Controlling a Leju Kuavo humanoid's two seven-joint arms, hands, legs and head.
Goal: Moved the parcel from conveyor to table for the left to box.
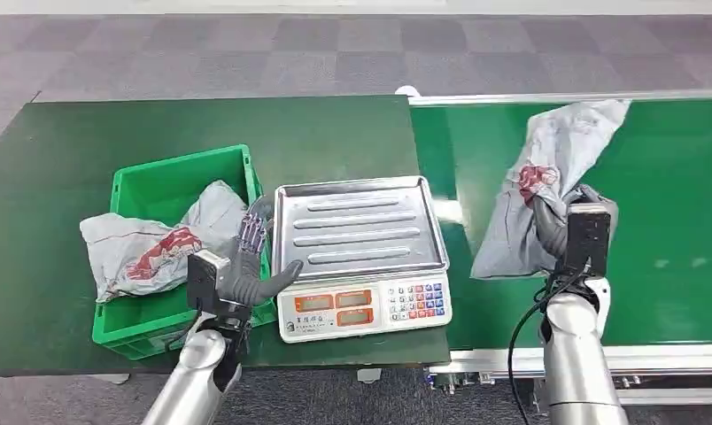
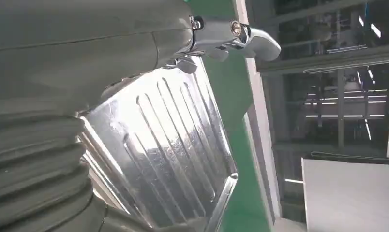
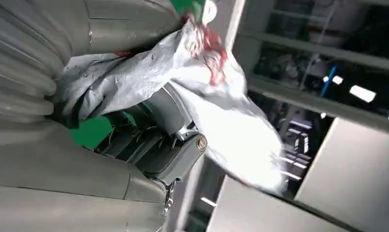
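The right robot hand [image 1: 561,217] grips the grey parcel [image 1: 547,181], which hangs crumpled over the green conveyor [image 1: 680,221] just beside the scale [image 1: 359,257]. On the scale's other side, the left robot hand [image 1: 251,257] holds nothing, fingers spread, thumb near the scale's steel tray [image 1: 357,226]. Beyond that hand, a green box [image 1: 171,181] on the table [image 1: 202,119] holds another grey parcel [image 1: 153,243].
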